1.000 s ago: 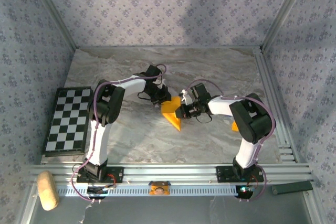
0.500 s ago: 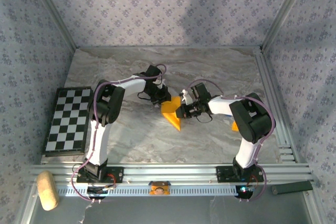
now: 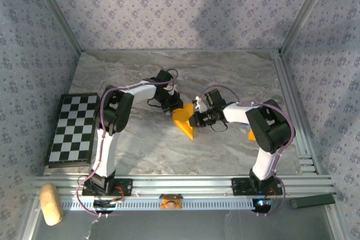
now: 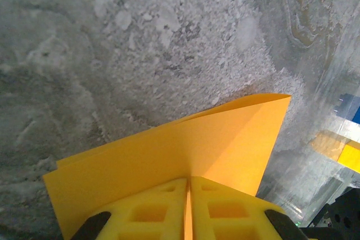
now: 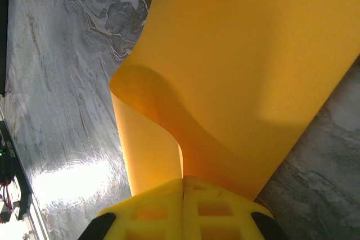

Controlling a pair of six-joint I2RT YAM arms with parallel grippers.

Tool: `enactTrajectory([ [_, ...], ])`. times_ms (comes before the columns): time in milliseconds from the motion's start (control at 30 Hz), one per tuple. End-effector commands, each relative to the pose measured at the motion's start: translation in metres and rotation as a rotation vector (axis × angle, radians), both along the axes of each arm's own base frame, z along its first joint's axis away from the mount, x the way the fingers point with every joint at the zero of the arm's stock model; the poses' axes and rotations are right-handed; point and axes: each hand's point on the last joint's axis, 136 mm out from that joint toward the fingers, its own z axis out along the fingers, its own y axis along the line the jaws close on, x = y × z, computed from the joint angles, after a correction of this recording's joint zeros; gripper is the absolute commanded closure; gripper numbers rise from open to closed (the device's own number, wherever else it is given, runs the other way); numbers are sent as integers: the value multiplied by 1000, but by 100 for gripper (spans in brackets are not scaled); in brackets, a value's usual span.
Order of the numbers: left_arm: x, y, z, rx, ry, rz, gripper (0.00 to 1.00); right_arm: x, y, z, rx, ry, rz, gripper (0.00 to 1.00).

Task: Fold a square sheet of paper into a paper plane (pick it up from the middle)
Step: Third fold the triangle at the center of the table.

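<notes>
The orange-yellow sheet of paper (image 3: pixel 184 121) is partly folded into a wedge at the middle of the marble table, its tip pointing toward the near edge. My left gripper (image 3: pixel 174 107) is shut on its upper left edge; the left wrist view has the paper (image 4: pixel 185 150) pinched between the yellow fingers (image 4: pixel 152 212). My right gripper (image 3: pixel 193 120) is shut on the right side, where the paper (image 5: pixel 242 77) curls in a loop above the yellow fingers (image 5: pixel 214 212). No finished plane is in view.
The black-and-white chequered board (image 3: pixel 72 128) lies at the left edge of the table. A tiny orange bit (image 3: pixel 251 134) sits beside the right arm. A cork-like roll (image 3: pixel 50 203) rests beyond the front rail at bottom left. Patterned walls enclose the table.
</notes>
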Motion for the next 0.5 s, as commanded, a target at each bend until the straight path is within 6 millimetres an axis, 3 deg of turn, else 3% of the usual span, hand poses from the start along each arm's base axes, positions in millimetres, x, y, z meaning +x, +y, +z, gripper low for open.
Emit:
enactTrajectory([
  [0,-20,11,-28,84,69,-14,89,1,0,-3,-30,-7,14,97],
  [467,-20,11,-29,79,70,-18,89,5,3,-2,-34,-10,18,97],
])
